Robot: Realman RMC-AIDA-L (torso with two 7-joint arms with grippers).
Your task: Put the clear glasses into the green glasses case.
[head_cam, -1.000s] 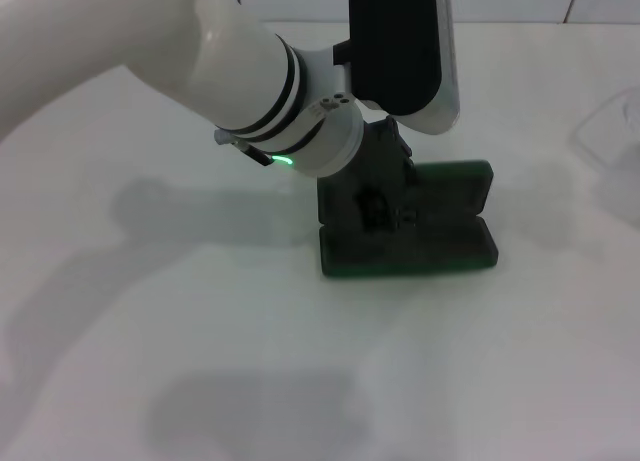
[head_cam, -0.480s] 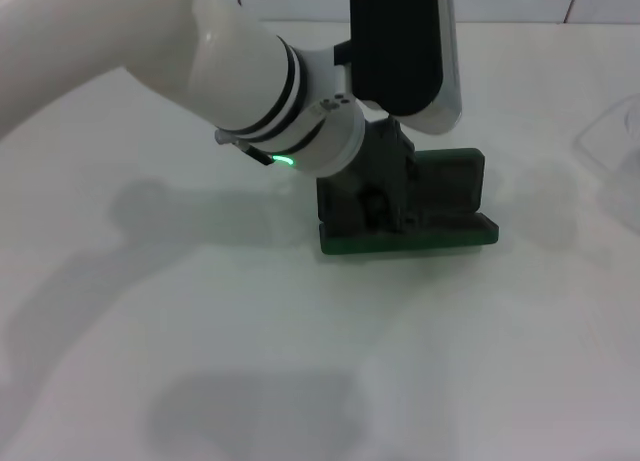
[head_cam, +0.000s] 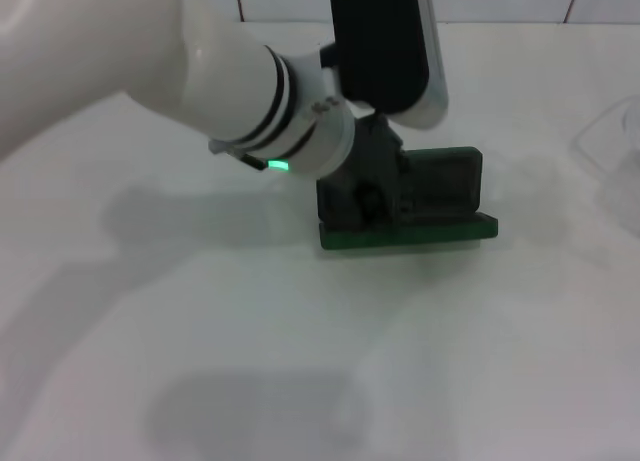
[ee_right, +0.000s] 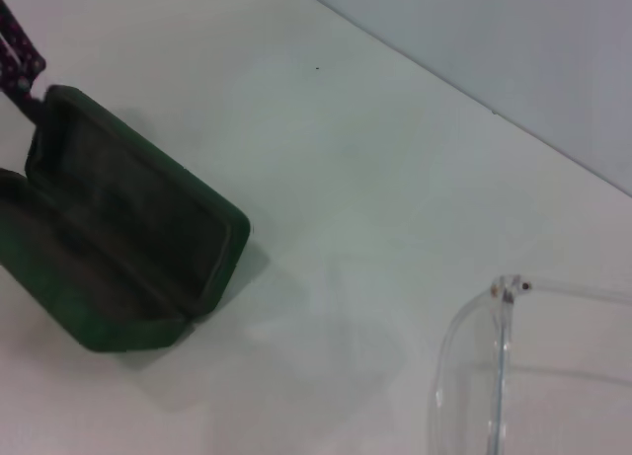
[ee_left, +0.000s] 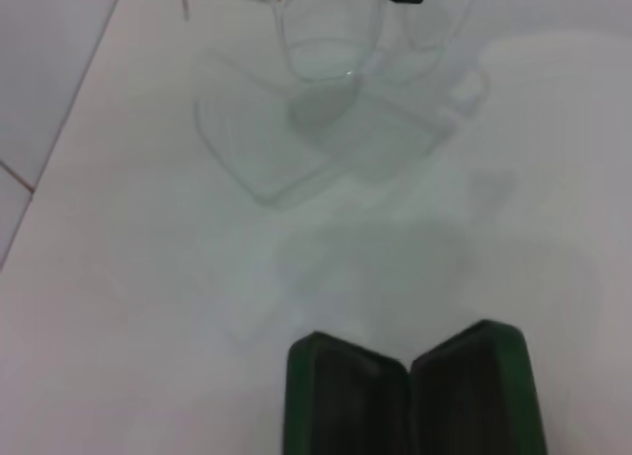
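White table (head_cam: 200, 361) bears all items. Left gripper (head_cam: 378, 196) sits at the open green glasses case (head_cam: 440, 196), finger state cannot be told. Clear glasses (ee_right: 499, 366) lie well apart, toward the right. No legible lettering.

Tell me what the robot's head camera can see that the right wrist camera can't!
Only the head view shows the big white left arm reaching down; both views show its left gripper at the left end of the green glasses case. Only the right wrist view shows the clear glasses up close on the table, well apart from the case. Both views show the green case lying open on the white table.
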